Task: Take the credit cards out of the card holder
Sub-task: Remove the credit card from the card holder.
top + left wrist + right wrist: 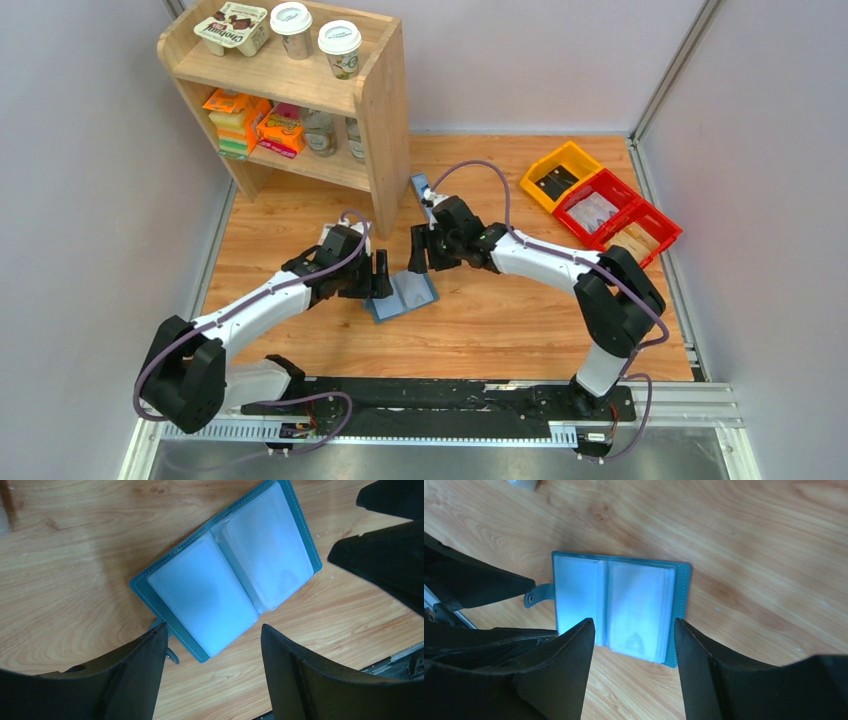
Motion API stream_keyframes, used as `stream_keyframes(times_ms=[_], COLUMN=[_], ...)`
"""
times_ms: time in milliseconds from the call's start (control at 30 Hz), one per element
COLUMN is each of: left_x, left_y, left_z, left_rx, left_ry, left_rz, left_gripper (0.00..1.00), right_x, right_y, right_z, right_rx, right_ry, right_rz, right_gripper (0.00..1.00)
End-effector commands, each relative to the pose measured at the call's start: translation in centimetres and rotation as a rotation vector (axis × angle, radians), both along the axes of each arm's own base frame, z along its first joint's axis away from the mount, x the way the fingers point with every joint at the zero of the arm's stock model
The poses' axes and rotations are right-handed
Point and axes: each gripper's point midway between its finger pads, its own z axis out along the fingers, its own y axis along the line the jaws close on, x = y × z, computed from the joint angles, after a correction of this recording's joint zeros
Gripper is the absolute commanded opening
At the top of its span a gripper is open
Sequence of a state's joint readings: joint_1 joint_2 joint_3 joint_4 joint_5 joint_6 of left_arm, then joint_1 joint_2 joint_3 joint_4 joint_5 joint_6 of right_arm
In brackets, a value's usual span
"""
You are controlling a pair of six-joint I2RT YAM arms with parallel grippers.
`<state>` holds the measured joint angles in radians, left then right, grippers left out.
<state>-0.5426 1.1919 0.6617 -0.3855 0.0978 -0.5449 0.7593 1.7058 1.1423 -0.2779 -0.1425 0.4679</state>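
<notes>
The card holder (403,296) lies open and flat on the worktop (520,320) between your left gripper (372,277) and right gripper (422,252), both open and empty, so hold one cover down and gently pinch a card's edge with the other.

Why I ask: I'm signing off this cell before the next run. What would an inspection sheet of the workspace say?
Surface: wooden table, no spills seen.
Job's things: card holder lies open and flat, pale pockets up; cannot tell whether cards remain inside; no loose cards seen.
Clutter: shelf with paper cups on top; blue-and-white box at its foot; yellow bin and red bins far right.
Grippers: left gripper and right gripper both open over the card holder, holding nothing.
Cables: purple cables run along both arms.
Surroundings: grey walls.
</notes>
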Motion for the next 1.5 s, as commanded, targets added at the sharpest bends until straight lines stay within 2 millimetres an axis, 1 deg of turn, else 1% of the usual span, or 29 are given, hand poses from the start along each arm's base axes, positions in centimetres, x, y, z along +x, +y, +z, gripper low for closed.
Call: stream_keyframes(times_ms=[0,167,333,467,533,733,867,900,1000,1133,1267,1467], left_x=[0.2,-0.2,-0.6,-0.8,-1.0,-1.2,-1.4,-1.4,-1.6,-1.7,-1.8,-1.9], left_y=[-0.7,-0.8,-0.8,-0.8,-0.7,-0.8,-0.8,-0.9,-0.8,-0.8,-0.7,-0.7], left_z=[0.2,-0.9,-1.7,-2.2,-2.4,-3.2,-3.8,-4.0,-4.5,-4.7,-5.0,-5.2], left_rx=[-0.029,-0.026,-0.020,-0.016,-0.014,-0.016,-0.011,-0.010,-0.006,0.000,0.005,0.008], left_ry=[0.030,0.064,0.097,0.112,0.120,0.146,0.169,0.175,0.194,0.201,0.210,0.221], left_rz=[0.004,0.001,-0.003,-0.002,0.001,0.004,0.002,0.002,0.006,0.011,0.015,0.017], left_gripper=[0.75,0.70,0.63,0.62,0.62,0.61,0.45,0.43,0.40,0.39,0.38,0.38], right_x=[0.2,-0.6,-1.0,-1.3,-1.5,-2.0,-1.9,-1.8,-1.5,-1.0,-1.0,-1.6], right_y=[2.5,3.4,3.5,3.4,3.5,4.0,4.0,3.9,3.7,3.2,3.3,4.0], right_z=[0.1,-1.4,-3.0,-4.2,-4.4,-4.1,-3.6,-3.4,-3.0,-2.4,-1.9,-2.4], right_rx=[0.066,0.056,0.025,0.006,0.009,0.025,0.033,0.034,0.024,-0.001,0.000,0.024], right_ry=[-0.023,0.005,0.024,0.050,0.059,0.070,0.060,0.054,0.029,-0.001,-0.024,0.001], right_rz=[0.023,0.062,0.063,0.075,0.083,0.108,0.106,0.103,0.089,0.087,0.091,0.117], right_gripper=[0.61,0.59,0.59,0.58,0.58,0.57,0.57,0.57,0.58,0.58,0.59,0.58])
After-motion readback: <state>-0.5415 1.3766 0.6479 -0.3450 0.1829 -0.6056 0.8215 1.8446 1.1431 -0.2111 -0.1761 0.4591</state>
